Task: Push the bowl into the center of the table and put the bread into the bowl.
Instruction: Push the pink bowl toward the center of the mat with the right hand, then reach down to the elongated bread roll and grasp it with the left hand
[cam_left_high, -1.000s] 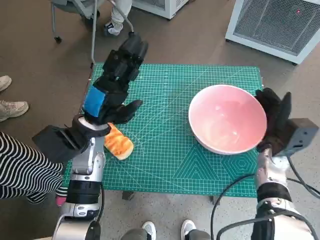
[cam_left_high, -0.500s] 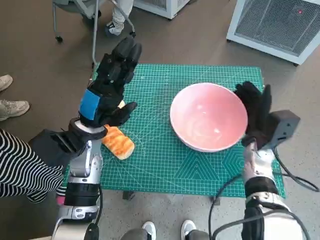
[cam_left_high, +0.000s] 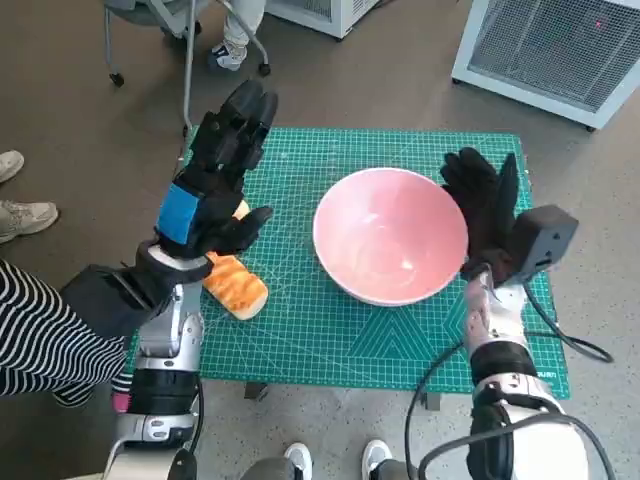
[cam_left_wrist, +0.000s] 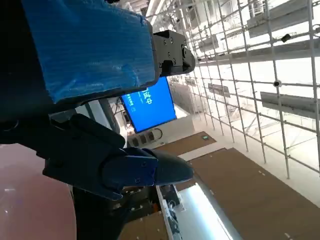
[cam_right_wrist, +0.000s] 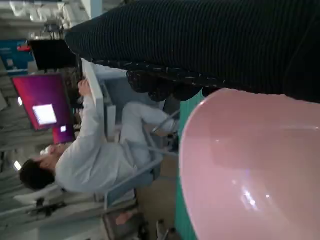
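Note:
A large pink bowl (cam_left_high: 390, 235) stands near the middle of the green cutting mat (cam_left_high: 300, 320). My gloved right hand (cam_left_high: 484, 212) is flat against the bowl's right rim, fingers spread and holding nothing. The right wrist view shows the bowl (cam_right_wrist: 255, 170) close under the glove (cam_right_wrist: 210, 45). A piece of toasted bread (cam_left_high: 236, 284) lies near the mat's left edge. My left hand (cam_left_high: 213, 178) hovers raised above the bread with fingers extended, empty. In the left wrist view, the left hand (cam_left_wrist: 100, 125) is seen against a ceiling and a blue screen.
White cabinets (cam_left_high: 560, 50) stand beyond the table's far right corner. A chair on castors (cam_left_high: 180, 40) and a person's feet are at the far left. A striped sleeve (cam_left_high: 40, 340) is by the left edge. In the right wrist view a person (cam_right_wrist: 90, 150) sits on a chair.
My right hand has pushed the bowl leftward from the mat's right side to near its middle. My left hand has stayed raised above the bread.

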